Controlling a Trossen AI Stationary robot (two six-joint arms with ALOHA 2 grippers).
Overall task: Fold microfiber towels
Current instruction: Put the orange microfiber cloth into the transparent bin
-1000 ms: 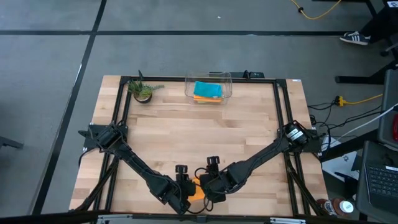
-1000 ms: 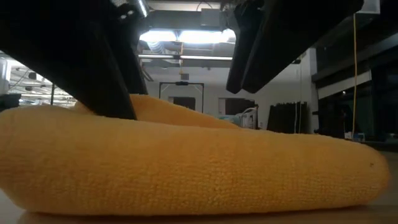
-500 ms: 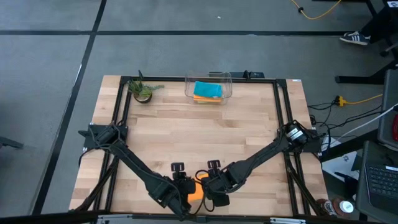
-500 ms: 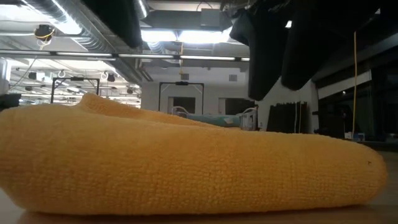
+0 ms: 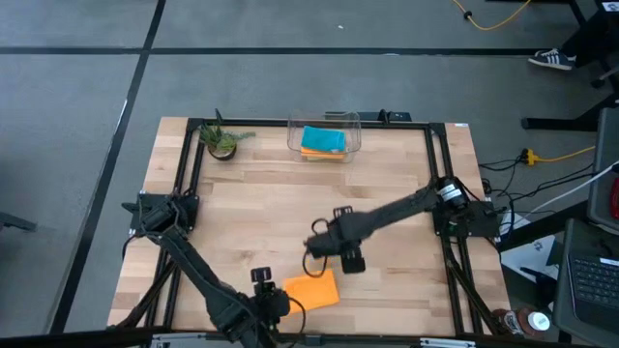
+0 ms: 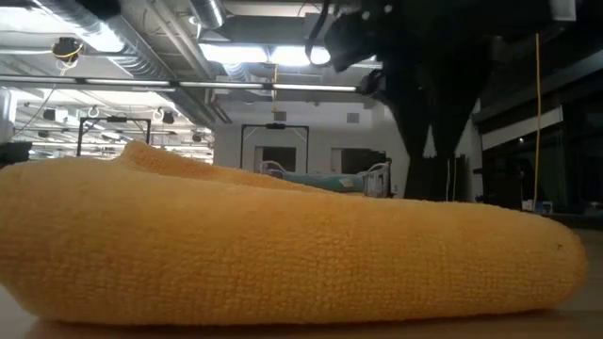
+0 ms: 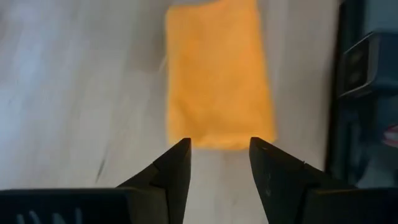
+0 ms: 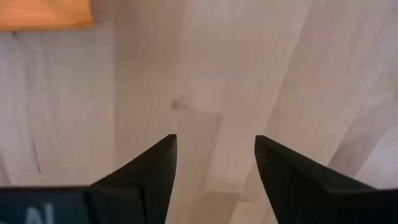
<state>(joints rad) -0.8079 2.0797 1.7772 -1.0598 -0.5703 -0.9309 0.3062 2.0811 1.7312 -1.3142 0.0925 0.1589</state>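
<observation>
A folded orange towel point(image 5: 311, 289) lies flat on the wooden table near its near edge; it fills the low view point(image 6: 283, 254) and shows in the left wrist view point(image 7: 217, 74). My left gripper point(image 5: 271, 302) is open just left of the towel, its fingers point(image 7: 219, 163) short of the towel's near end, touching nothing. My right gripper point(image 5: 334, 259) is open above bare wood point(image 8: 214, 155), a little beyond the towel toward the far edge; a corner of the towel shows in its wrist view point(image 8: 46, 14). A teal towel on an orange one lies in the clear bin point(image 5: 323, 141).
A clear plastic bin point(image 5: 324, 124) stands at the far edge, middle. A small potted plant point(image 5: 222, 142) stands at the far left. A black frame point(image 5: 193, 174) runs along the table's sides. Bare wood lies between the bin and the folded towel.
Both grippers have let go of the orange towel and drawn off it. My left gripper has gone toward the table's left and near edge. My right gripper has gone toward the far edge. The folded towel stays flat where it was.
</observation>
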